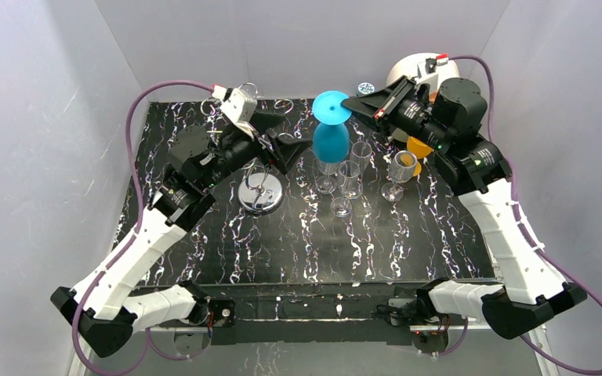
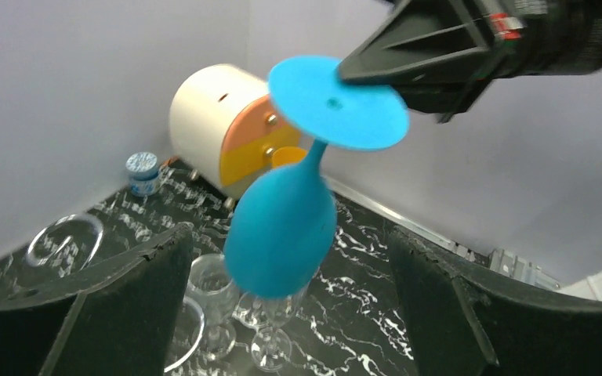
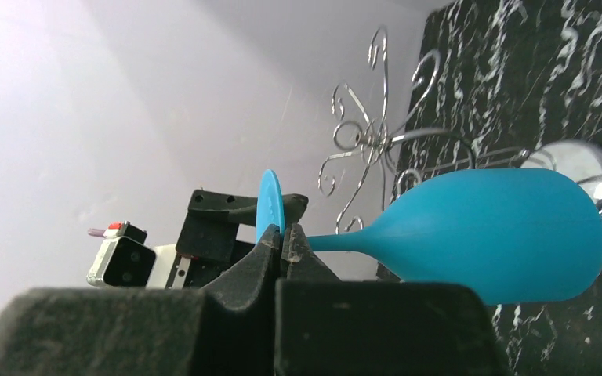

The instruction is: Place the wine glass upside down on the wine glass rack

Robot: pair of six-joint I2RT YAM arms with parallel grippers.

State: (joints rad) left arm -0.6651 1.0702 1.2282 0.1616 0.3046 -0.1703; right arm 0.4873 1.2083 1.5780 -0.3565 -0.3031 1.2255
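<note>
your rack (image 1: 260, 196) sits left of centre on marble table (image 1: 360, 251), chrome base showing, scroll arms mostly hidden behind left arm (image 1: 196, 176). left gripper (image 1: 291, 153) just past it, jaws spread wide either side of blue wine glass (image 1: 331, 133) bowl, no contact. you have glass in air, inverted, foot up, bowl above cluster of clear glasses (image 1: 345, 176); right of rack, not on it. right gripper (image 3: 284, 243) clamped on rim of foot. far right corner: white-orange drawer unit (image 2: 219, 117), small blue-lidded jar (image 2: 143, 168) beside it.
</note>
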